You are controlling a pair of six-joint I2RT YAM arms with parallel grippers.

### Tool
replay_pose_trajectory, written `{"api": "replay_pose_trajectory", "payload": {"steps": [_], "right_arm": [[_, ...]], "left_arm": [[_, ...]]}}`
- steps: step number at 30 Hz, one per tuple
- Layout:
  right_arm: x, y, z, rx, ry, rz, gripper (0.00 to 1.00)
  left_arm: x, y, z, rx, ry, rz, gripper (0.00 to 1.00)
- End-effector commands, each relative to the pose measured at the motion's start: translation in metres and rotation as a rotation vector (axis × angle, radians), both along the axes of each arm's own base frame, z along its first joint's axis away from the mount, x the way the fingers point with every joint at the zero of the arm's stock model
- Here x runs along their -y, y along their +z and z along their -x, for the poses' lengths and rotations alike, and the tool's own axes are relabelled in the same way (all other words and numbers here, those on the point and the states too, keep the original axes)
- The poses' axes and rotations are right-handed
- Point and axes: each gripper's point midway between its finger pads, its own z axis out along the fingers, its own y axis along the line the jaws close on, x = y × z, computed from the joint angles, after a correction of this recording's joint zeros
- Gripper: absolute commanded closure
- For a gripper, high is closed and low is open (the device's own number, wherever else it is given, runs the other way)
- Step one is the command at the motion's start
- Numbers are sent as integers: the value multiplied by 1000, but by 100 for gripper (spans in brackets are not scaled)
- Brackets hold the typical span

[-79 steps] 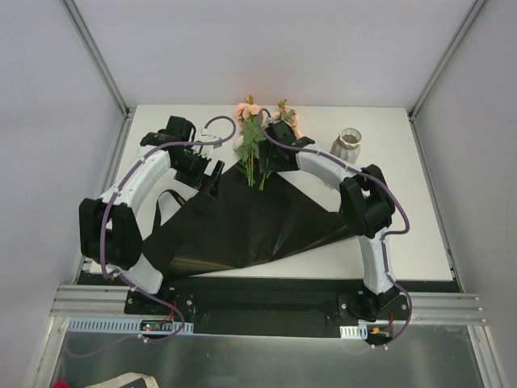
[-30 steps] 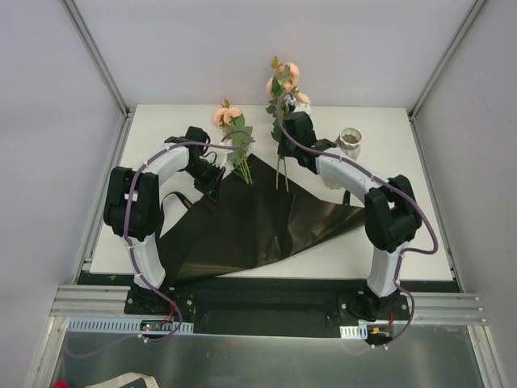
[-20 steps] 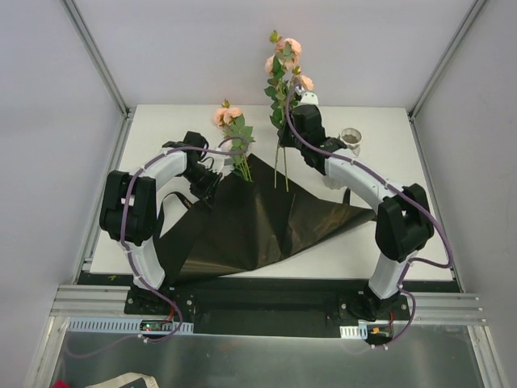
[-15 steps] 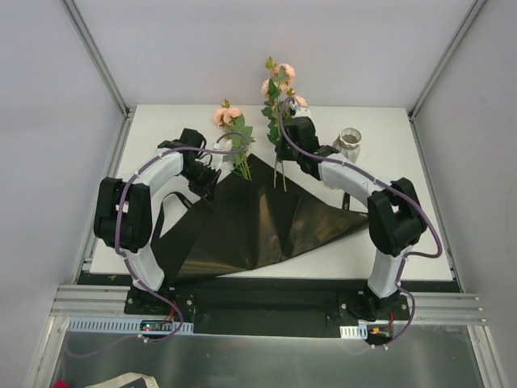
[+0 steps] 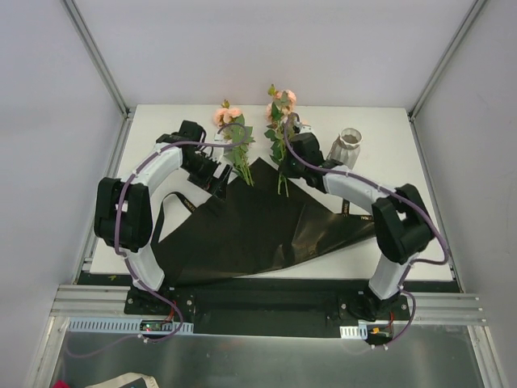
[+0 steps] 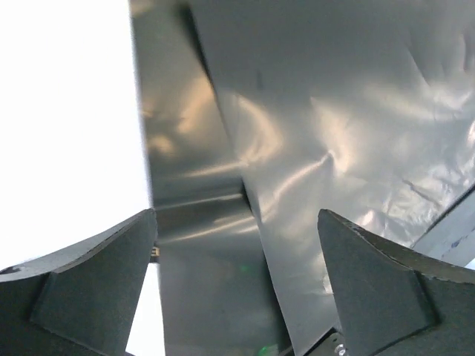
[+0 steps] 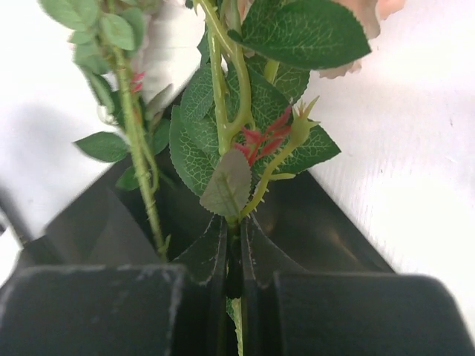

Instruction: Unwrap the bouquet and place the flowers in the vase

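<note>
Flowers (image 7: 223,126) clamped by stems in right pincer (image 7: 234,252), left pincer (image 6: 234,222) spread wide over black wrapping sheet (image 6: 319,111), vase (image 5: 348,147) upright on worktop (image 5: 404,234)

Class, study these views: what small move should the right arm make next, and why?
Probably lift the right gripper and swing it rightwards toward the vase. Its jaws are shut on a flower stem whose lower end reaches over the black sheet, and the vase stands upright close by. The left gripper is open, holding nothing.
</note>
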Motion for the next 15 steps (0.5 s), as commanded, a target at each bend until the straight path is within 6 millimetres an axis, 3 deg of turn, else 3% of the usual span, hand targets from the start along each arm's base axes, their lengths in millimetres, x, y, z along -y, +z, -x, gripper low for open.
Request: {"api": "replay_pose_trajectory", "payload": {"steps": [1,2,4,5,8,15], "right_arm": [[-2,103,14,188,7,-199,99],[1,96,22,169,2,-206,99],[2,112,32,201,14,-257,99],[4,103,39,188,17,-254,99],[5,104,48,202,31,-274,99],[1,109,49,249,54,-298,99]], "left_arm": [[10,18,-19,43,-10,29,2],[10,20,-20,42,-4,32,1],[10,21,-22,41,3,41,1],[12,22,-21,34,3,62,1],[15,25,-16,12,-3,102,1],[45,52,-4,-9,-125,344,1]]}}
